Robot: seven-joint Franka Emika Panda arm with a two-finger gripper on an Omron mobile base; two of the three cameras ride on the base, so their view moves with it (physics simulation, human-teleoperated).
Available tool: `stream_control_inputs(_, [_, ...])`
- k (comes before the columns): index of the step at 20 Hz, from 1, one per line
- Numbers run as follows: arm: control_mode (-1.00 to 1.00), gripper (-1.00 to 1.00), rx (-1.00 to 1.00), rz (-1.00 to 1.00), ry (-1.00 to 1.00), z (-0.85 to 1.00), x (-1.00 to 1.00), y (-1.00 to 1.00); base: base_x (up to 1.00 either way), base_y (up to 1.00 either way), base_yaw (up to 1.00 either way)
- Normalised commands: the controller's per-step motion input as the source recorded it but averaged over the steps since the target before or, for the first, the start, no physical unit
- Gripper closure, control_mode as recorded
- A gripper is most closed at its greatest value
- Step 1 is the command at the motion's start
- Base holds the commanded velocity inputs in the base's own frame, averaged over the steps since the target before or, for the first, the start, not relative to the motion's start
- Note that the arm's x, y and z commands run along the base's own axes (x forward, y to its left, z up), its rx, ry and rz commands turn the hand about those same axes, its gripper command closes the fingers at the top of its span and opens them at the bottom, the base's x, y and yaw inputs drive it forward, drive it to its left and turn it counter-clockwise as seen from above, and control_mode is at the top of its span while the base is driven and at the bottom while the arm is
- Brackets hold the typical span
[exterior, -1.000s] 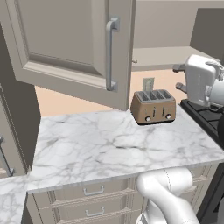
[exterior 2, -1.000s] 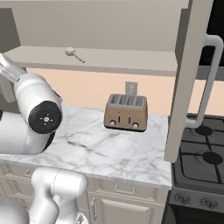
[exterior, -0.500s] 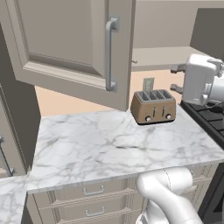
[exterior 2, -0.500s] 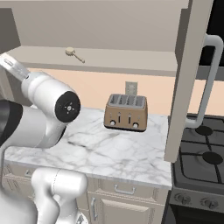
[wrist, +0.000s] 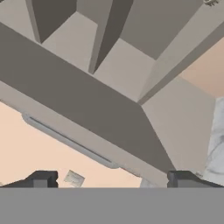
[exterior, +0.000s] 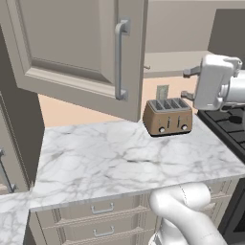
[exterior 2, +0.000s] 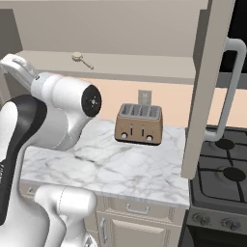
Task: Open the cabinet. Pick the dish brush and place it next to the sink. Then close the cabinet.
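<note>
1. Both cabinet [exterior: 72,48] doors hang open, so step one looks done.
2. The brush [exterior 2: 79,58] lies untouched on the bottom shelf, up and left of the toaster [exterior 2: 139,124].
3. In the last second the elbow has swung up toward the toaster. The hand [wrist: 113,180] is released, fingers wide, nothing in it, looking up into the cabinet.
4. My guess is it's lining up the reach for the brush.

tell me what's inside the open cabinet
On the cabinet shelf lies the dish brush, round head toward the left, near the shelf's left end. The rest of that shelf looks bare. The open doors hide part of the interior from both base views.
</note>
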Motion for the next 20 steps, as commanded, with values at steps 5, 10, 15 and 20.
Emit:
stream_control_inputs(5, [-1.00, -1.00, 0.00, 0.07, -0.02, 0.00, 0.00, 0.16, 0.00, 0.00, 0.00])
stream_control_inputs(10, [-1.00, -1.00, 0.00, 0.05, -0.06, 0.00, 0.04, 0.19, 0.00, 0.00, 0.00])
stream_control_inputs(15, [-1.00, -1.00, 0.00, 0.04, 0.00, 0.00, 0.18, 0.06, 0.00, 0.00, 0.00])
stream_control_inputs(20, [-1.00, -1.00, -0.01, 0.04, 0.00, 0.00, 0.21, 0.06, 0.00, 0.00, 0.00])
